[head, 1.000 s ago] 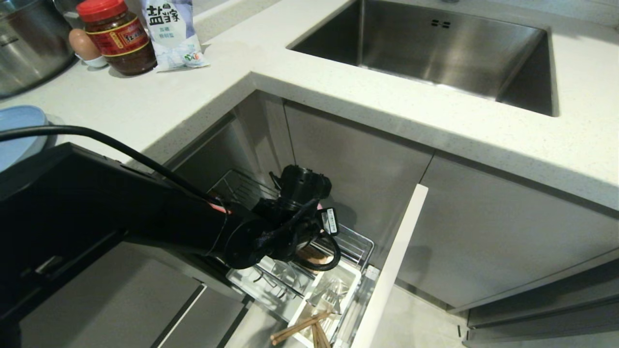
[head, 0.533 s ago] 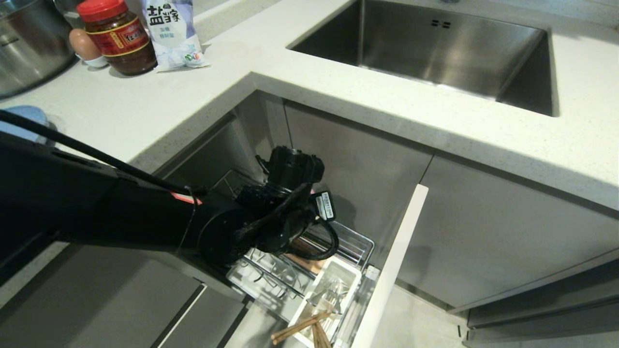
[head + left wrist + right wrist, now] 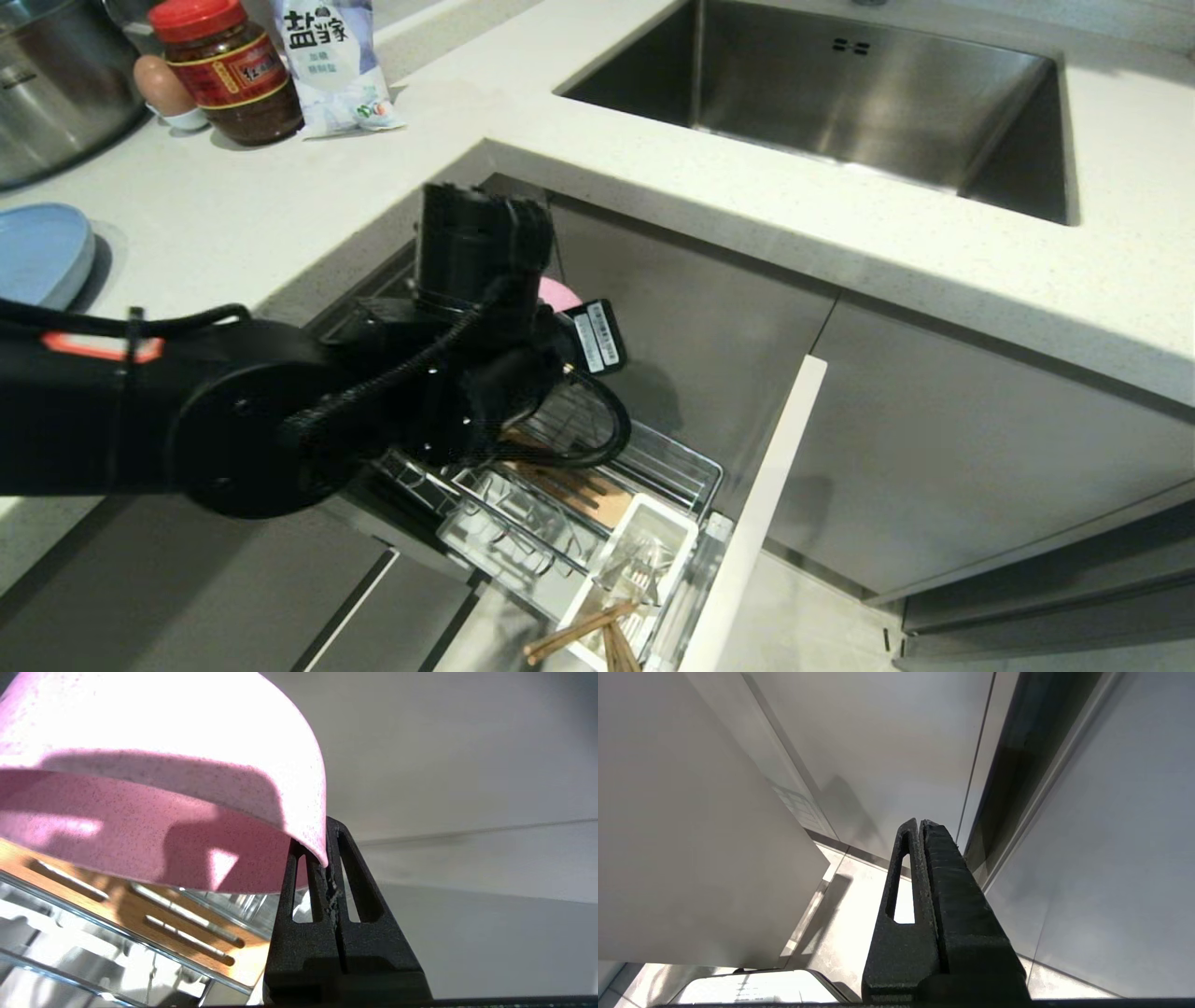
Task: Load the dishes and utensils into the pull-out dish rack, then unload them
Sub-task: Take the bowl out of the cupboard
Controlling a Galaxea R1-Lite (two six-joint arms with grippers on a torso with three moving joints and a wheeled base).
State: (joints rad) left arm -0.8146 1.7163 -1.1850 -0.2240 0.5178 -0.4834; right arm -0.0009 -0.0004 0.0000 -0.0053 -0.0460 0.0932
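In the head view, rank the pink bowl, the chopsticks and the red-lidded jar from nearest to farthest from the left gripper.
1. Pink bowl: clamped by its rim in the left gripper.
2. Chopsticks: below, in the rack's white caddy.
3. Red-lidded jar: far back on the counter.

Black left arm (image 3: 233, 425), corrugated cable (image 3: 392, 378), orange mark (image 3: 98, 345)
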